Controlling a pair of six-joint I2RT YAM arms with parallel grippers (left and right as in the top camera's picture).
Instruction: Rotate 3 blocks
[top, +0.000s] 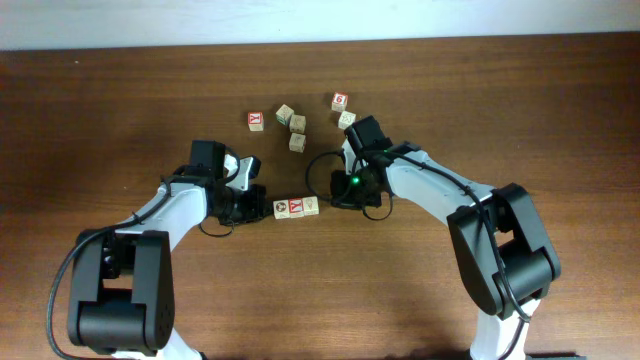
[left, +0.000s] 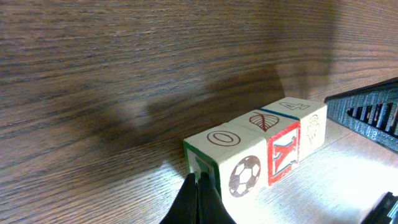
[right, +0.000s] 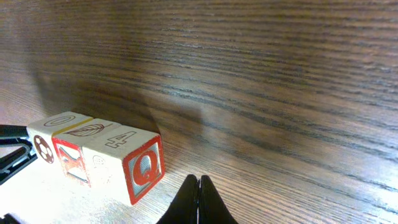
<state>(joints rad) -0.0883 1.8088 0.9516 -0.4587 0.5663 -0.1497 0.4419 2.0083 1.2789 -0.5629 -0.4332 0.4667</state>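
Observation:
Three pale wooden blocks lie touching in a row (top: 296, 208) at mid-table. In the left wrist view the nearest block (left: 233, 158) shows an O on top, a football on its side and a green-framed end face. The middle block (left: 283, 146) bears a red Y, and the last block (left: 308, 118) a 4. In the right wrist view the end block (right: 127, 165) shows a red Q. My left gripper (left: 199, 183) is shut, its tips at the green end face. My right gripper (right: 199, 183) is shut, just right of the Q face and apart from it. Neither holds anything.
Several other wooden letter cubes lie scattered behind the row: a red-faced cube (top: 256, 120), a small cluster (top: 295, 125) and a pair (top: 343, 110). Both arms reach in from the near edge and flank the row.

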